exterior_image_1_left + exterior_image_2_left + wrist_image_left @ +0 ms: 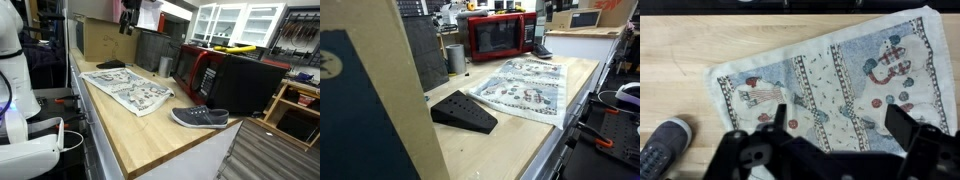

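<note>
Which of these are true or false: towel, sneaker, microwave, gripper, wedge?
1. A printed towel lies spread on the wooden countertop. True.
2. The grey sneaker sits on top of the towel. False: it rests on bare wood beside the towel, apart from it.
3. The microwave at the back of the counter is red. True.
4. The gripper is shut on the towel. False: in the wrist view its jaws stand open above the towel, holding nothing.
5. The black wedge stands on the microwave. False: it lies on the countertop, near the towel's edge.
</note>
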You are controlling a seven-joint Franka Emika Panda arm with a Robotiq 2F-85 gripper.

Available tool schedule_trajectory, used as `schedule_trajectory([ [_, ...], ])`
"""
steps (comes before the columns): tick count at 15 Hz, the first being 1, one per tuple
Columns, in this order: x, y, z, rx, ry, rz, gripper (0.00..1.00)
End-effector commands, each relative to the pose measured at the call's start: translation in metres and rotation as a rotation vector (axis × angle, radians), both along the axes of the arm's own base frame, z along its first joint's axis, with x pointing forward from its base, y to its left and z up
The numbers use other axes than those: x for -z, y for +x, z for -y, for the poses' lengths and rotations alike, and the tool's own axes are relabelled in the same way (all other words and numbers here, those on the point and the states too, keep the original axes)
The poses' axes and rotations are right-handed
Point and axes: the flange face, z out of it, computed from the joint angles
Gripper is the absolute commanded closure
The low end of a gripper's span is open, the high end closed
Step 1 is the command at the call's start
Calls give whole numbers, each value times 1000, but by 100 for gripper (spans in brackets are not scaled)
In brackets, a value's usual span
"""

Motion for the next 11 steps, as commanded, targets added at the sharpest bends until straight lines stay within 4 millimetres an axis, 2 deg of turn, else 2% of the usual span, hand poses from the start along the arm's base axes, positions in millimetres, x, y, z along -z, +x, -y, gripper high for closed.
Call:
schedule_trajectory([
  [1,-44,-19,-10,30,-8,54,0],
  [4,-70,-30,-8,96,53,120,0],
  [5,-54,-21,-8,50,21,102,0],
  [7,-67,-28,-7,70,38,131,0],
  [11,-68,-29,-7,75,43,134,0],
])
